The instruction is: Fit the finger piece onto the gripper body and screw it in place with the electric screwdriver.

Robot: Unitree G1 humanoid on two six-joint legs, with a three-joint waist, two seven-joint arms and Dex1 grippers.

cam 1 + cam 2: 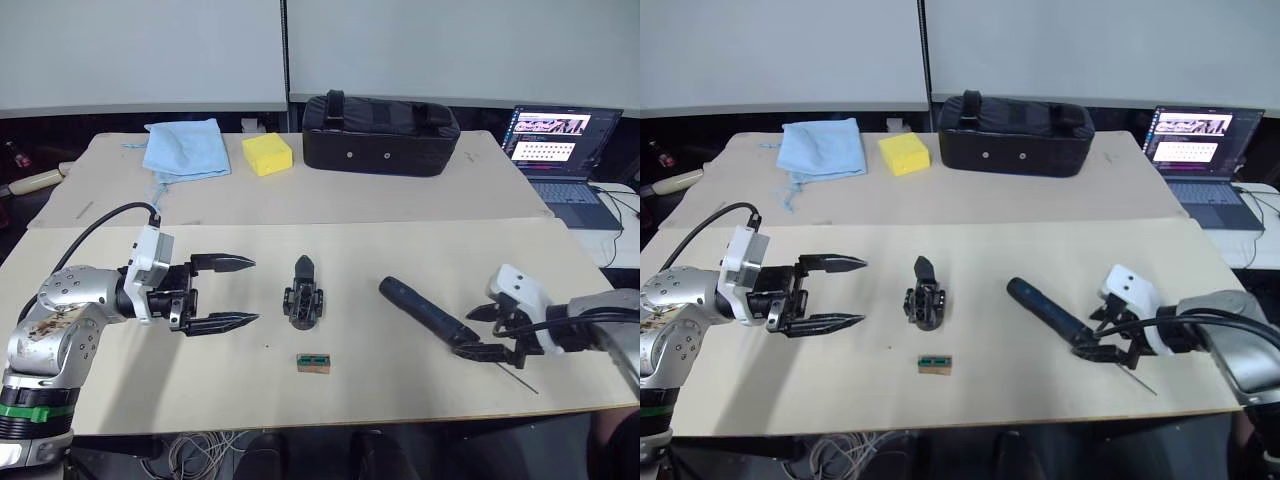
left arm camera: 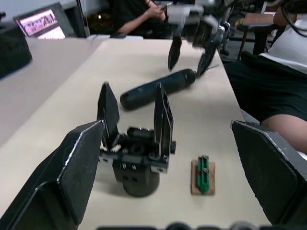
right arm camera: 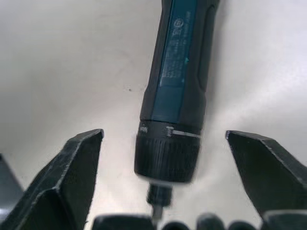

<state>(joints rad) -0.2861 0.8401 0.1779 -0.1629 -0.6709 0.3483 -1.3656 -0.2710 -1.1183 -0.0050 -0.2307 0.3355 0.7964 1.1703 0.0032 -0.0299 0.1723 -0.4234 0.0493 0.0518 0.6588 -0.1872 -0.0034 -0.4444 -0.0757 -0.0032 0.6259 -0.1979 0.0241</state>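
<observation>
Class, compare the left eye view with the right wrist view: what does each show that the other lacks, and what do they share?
Left eye view alone: the gripper body, the black bag, the yellow sponge, the blue cloth, the laptop, the open left gripper.
Right wrist view alone: the printed label on the tool.
Both: the electric screwdriver lying on the table between the open right gripper's fingers.

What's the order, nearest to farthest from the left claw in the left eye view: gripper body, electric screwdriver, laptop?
From the left claw:
1. gripper body, just beyond its tips, mid-table.
2. electric screwdriver, lying by the right claw.
3. laptop, far right corner.
</observation>
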